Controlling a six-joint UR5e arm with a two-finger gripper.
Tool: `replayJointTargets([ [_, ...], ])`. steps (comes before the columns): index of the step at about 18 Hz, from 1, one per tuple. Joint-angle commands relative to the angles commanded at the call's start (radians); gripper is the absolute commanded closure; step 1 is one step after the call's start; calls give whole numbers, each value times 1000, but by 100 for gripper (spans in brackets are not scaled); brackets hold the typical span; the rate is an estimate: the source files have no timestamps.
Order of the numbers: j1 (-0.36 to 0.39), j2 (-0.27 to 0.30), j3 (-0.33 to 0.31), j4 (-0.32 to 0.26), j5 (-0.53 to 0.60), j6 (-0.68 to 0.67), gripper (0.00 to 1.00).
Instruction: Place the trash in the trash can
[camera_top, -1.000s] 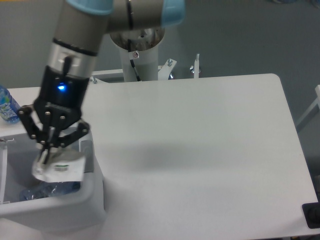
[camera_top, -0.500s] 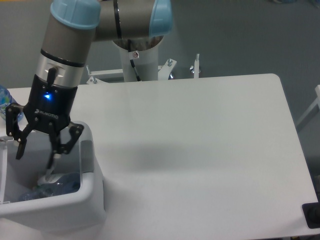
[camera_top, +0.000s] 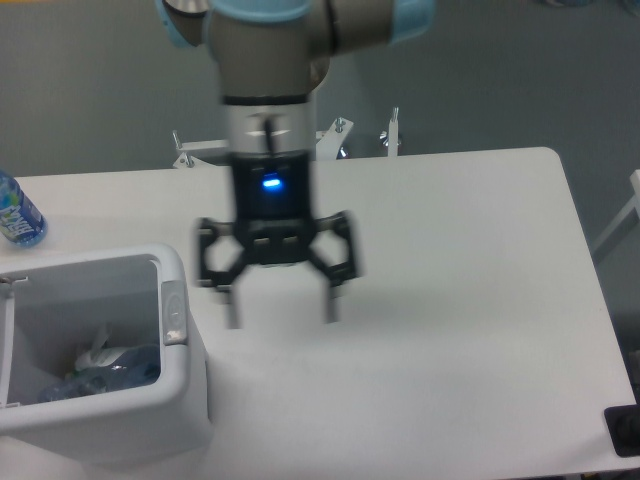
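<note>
- Your hand (camera_top: 279, 312) hangs at a slant over the bench (camera_top: 450, 300), right of the bin (camera_top: 176, 390).
- Fingers spread wide, holding nothing.
- Bottle (camera_top: 105, 374) and wrapper (camera_top: 97, 349) lie inside the bin.

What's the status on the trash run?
Gripper open, empty, over the table. Crushed bottle and wrapper inside trash can. Nothing in the way.
</note>
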Motion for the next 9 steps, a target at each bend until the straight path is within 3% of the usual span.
replayJointTargets([
  [3, 34, 32, 2, -138, 44, 294, 0],
  [6, 45, 57, 3, -274, 74, 457, 0],
  [9, 58, 78, -5, -313, 111, 560, 0],
])
